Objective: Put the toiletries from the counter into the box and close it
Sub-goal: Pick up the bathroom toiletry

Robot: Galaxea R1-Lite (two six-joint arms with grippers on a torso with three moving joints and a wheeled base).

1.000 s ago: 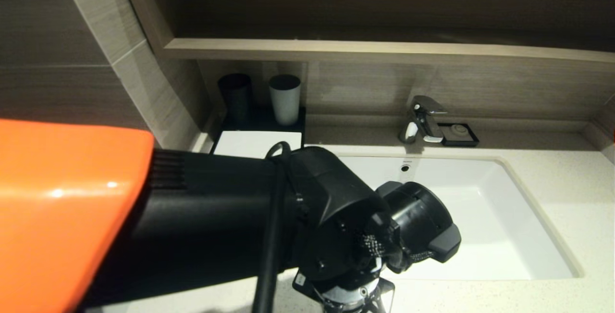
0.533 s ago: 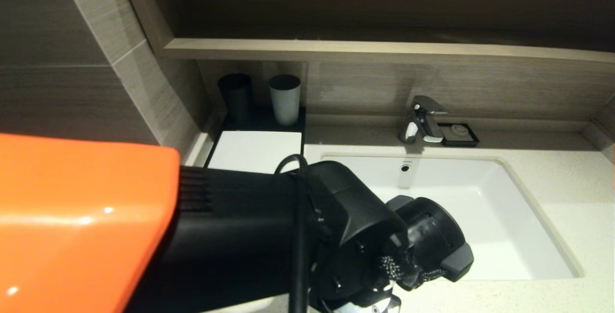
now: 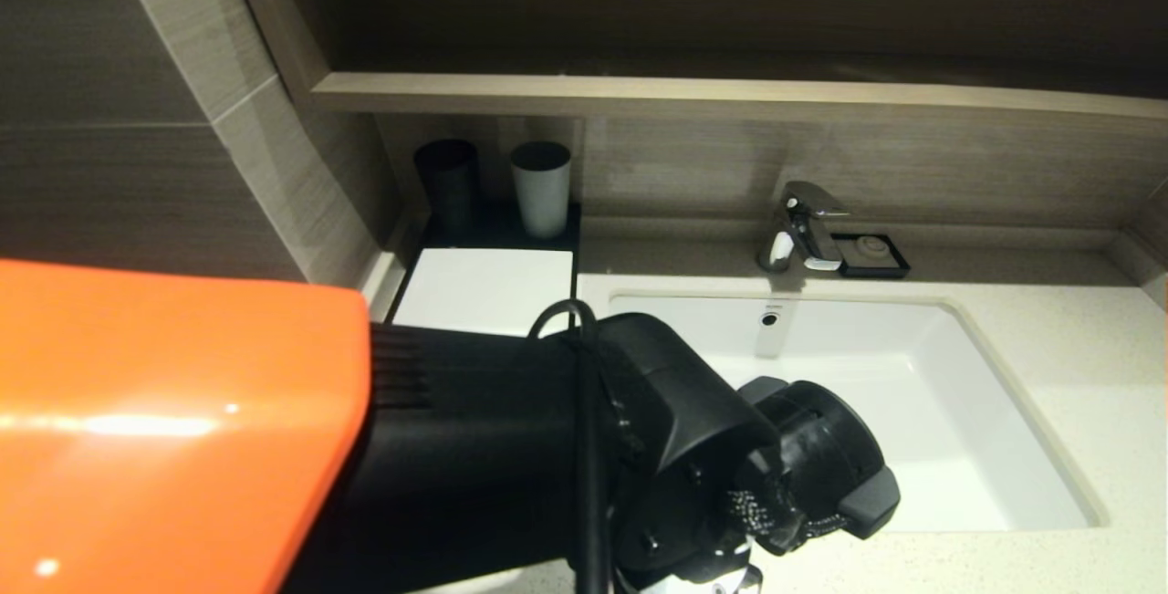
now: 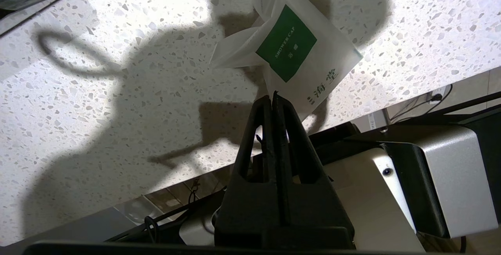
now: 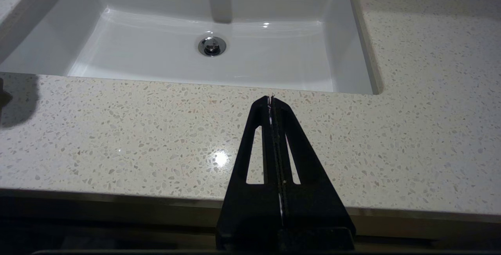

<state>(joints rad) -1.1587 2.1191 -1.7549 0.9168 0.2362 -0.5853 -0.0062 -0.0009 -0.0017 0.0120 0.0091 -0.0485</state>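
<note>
Left pincer [image 4: 273, 100]: fingers pressed together, clamped on the lower edge of white sachet [image 4: 297, 57], lifted off the counter [image 4: 117, 102] and casting a shadow on the stone. Green label on the sachet, white lettering "SHOWER CAP" with two small characters under it; larger green characters printed near the gripped edge. Second clear wrapper [image 4: 235, 51] folded behind the sachet, centre top of the left wrist frame; contents not legible. Counter edge running diagonally across the lower half of that frame, robot base below it.

Right pincer [image 5: 271, 102]: fingers closed together, holding nothing, poised over the front strip of counter just before the basin [image 5: 211, 47]; bare speckled stone to either side, front edge close beneath.

Box [image 3: 488, 288]: white top panel, left of centre in the head frame, against the side wall; front part hidden by the left arm [image 3: 456, 448], drawer state not visible. Dark cup [image 3: 447, 179] and grey cup [image 3: 541, 186] upright behind the box. Tap [image 3: 803, 229] upper right of centre, small black soap dish [image 3: 874, 255] just beside it. Counter to the right of the basin bare.
</note>
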